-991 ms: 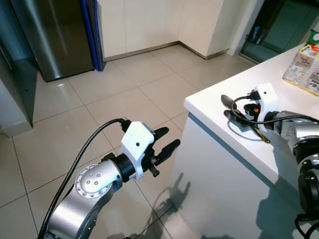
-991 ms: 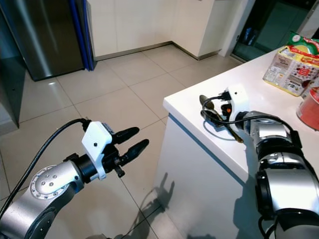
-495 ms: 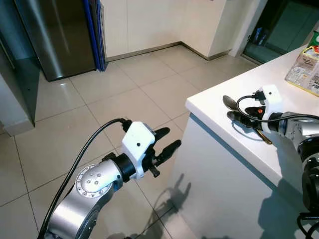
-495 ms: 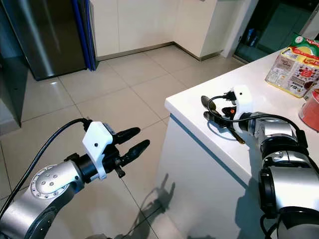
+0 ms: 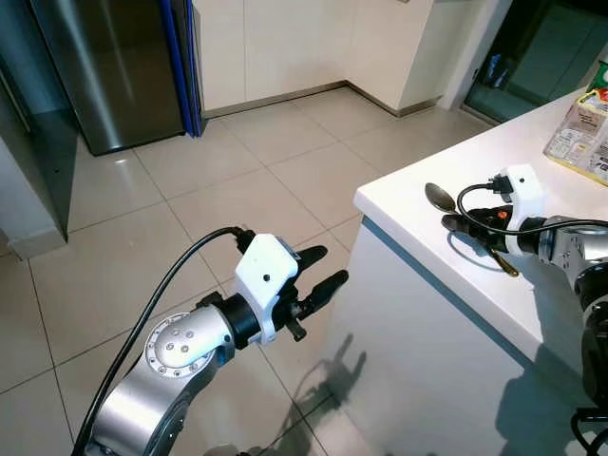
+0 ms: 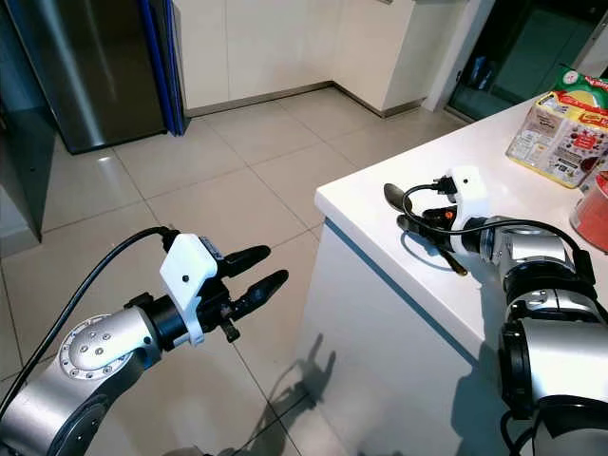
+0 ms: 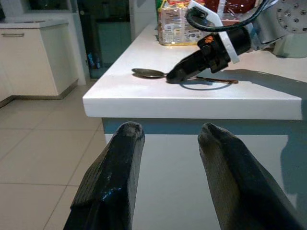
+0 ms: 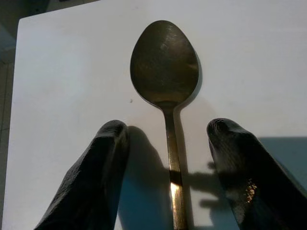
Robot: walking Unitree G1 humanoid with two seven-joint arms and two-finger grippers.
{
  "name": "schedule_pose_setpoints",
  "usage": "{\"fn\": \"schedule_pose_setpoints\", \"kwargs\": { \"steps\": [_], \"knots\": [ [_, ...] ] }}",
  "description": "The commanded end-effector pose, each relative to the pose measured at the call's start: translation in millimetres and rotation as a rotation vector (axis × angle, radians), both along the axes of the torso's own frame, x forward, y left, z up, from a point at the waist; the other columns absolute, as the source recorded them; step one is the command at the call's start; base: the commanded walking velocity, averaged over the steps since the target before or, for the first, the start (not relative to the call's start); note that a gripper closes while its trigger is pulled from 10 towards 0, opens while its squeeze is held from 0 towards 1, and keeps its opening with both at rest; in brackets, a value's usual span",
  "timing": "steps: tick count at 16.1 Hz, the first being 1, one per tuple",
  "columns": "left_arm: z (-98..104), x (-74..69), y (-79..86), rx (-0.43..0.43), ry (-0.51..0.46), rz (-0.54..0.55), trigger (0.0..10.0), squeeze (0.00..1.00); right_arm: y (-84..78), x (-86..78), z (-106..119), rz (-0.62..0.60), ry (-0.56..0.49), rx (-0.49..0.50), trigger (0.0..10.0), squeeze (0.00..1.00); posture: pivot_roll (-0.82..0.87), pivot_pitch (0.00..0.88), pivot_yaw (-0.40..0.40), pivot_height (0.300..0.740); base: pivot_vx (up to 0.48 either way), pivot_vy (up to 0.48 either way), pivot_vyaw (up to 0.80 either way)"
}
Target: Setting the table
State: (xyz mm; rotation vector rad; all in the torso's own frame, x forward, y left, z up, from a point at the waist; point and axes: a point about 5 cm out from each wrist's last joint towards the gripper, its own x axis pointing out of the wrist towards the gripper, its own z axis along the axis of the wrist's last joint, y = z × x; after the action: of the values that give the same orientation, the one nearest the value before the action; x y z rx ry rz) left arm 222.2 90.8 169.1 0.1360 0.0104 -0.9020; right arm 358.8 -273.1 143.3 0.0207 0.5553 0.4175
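Observation:
A dark metal spoon point(image 8: 165, 72) lies flat on the white counter point(image 5: 418, 214) near its corner, bowl toward the corner. My right gripper point(image 8: 165, 132) hovers just above the spoon's handle, open, with one finger on each side of the handle and nothing held. The spoon point(image 5: 440, 196) and that right gripper point(image 5: 458, 223) also appear in the left eye view. My left gripper point(image 5: 321, 271) is open and empty, held in the air over the floor beside the counter's side panel. In the left wrist view the spoon point(image 7: 149, 73) rests on the counter top beyond the left fingertips point(image 7: 129, 132).
A printed food carton point(image 6: 556, 119) and a red container point(image 6: 591, 204) stand farther back on the counter. A steel fridge point(image 5: 95, 66) stands at the far left, with white cabinets point(image 5: 285, 43) along the back wall. Beige tiled floor point(image 5: 237, 180) spreads between them.
My right gripper has drawn back along the spoon's handle, away from the bowl; the spoon stays flat on the counter. The left arm has barely moved.

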Motion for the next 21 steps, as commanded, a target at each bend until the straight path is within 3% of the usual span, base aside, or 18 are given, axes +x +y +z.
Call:
{"fn": "schedule_pose_setpoints", "kwargs": {
  "steps": [1,8,21],
  "knots": [
    [3,-0.3,-3.4,-0.003,-0.005,-0.031,10.0,0.00,-4.7,-11.7,-18,-0.018,0.094,0.045,0.0,0.00,0.01,0.008,-0.076,0.740,0.000,0.000,0.00],
    [5,2.4,-2.5,-0.001,-0.014,-0.027,10.0,0.00,-8.5,-4.9,1,-0.060,0.003,0.166,0.0,0.00,0.01,0.003,-0.076,0.740,0.000,0.000,0.00],
    [5,2.6,-3.5,-0.004,-0.017,-0.026,10.0,0.00,-10.7,-0.8,19,-0.026,-0.052,0.203,0.0,0.00,0.00,0.000,-0.081,0.740,0.000,0.000,0.00]
  ]
}}
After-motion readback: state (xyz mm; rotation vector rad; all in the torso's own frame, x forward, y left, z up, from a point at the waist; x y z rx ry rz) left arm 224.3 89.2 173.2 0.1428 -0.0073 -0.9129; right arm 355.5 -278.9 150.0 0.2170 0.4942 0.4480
